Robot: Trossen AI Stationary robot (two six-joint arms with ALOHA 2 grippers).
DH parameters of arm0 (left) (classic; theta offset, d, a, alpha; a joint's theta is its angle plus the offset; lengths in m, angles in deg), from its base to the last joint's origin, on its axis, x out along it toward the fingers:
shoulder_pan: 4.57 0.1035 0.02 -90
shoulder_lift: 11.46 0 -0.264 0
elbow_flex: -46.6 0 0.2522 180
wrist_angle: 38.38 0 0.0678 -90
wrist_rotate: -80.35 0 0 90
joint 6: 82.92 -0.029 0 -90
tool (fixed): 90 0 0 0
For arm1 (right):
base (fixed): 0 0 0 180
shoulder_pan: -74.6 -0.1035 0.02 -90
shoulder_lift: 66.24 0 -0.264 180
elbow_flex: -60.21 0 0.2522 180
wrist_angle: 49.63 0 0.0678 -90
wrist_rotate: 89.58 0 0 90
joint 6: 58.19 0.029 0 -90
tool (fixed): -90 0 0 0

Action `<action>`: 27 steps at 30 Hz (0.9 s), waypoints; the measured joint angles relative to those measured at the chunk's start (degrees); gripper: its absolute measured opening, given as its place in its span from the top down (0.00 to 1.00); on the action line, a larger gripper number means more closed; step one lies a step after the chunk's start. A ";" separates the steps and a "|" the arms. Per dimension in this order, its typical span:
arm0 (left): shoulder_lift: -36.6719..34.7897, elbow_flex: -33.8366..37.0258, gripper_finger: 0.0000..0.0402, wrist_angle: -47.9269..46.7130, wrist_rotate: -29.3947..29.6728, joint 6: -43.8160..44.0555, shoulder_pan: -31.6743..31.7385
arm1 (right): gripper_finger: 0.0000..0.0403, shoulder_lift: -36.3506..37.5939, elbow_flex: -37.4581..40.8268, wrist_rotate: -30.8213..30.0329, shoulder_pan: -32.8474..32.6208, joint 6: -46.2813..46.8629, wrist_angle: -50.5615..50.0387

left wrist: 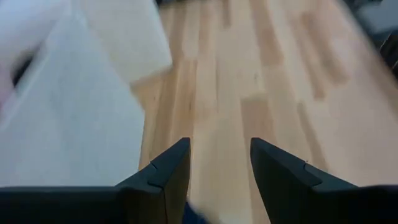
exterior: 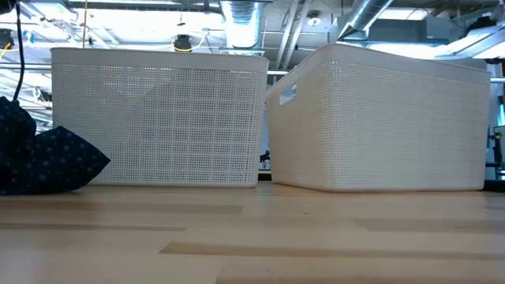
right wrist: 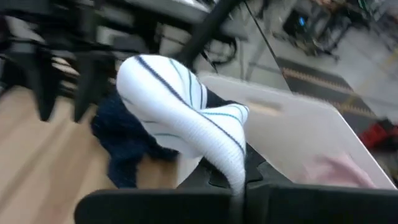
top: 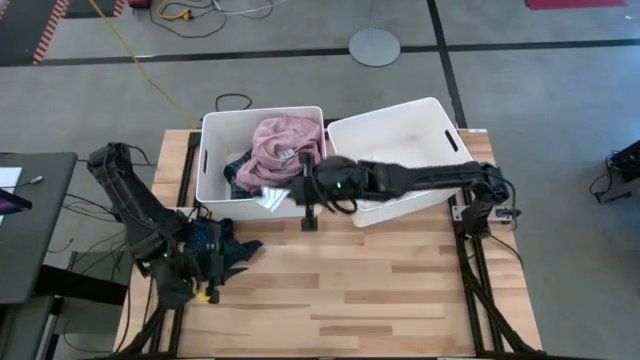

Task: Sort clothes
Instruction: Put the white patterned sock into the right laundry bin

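White sock (right wrist: pixel 186 118) with thin dark stripes, ribbed knit, bunched and draped over right gripper (right wrist: pixel 239 186); pinched between clenched fingers, cuff end hanging down toward the jaws. In high view, right gripper (top: pixel 310 205) at front wall of left bin (top: pixel 210 150), reaching across from right arm (top: pixel 430 178); sock itself a small white shape at its fingers.

Pink garment (top: pixel 283 145) crumpled in left bin, heaped toward its right half. Blue plaid piece (top: pixel 243 172) and a dark piece beneath it, partly covered by the pink.

Navy patterned garment (top: pixel 225 250) lying crumpled on table (top: pixel 380 290), near left front, just in front of left bin. Same navy cloth (exterior: pixel 47 162) in low view, dotted print, resting on the wood left of left bin (exterior: pixel 158 118).

Left gripper (top: pixel 205 270) just beside navy garment. In left wrist view, fingers (left wrist: pixel 165 177) parted, gap clear between them, nothing gripped; a scrap of navy at bottom edge between them, contact not discernible.

Right bin (top: pixel 400 150) beside left bin, walls touching or nearly so.
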 joint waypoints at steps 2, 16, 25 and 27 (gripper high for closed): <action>1.27 0.00 0.59 -4.15 -1.22 5.50 0.00 | 1.00 0.00 -0.07 0.00 1.64 0.79 -1.73; 5.39 0.00 0.59 -5.71 -3.39 12.75 -2.45 | 1.00 8.10 -0.07 -8.73 8.76 6.71 -17.13; 8.87 0.00 0.58 -7.42 -6.12 16.45 -2.99 | 1.00 13.12 -0.07 -12.02 14.72 15.91 -38.13; 9.93 0.00 0.56 -7.96 -6.90 17.56 -2.99 | 1.00 13.18 -0.07 -11.98 15.98 17.80 -42.78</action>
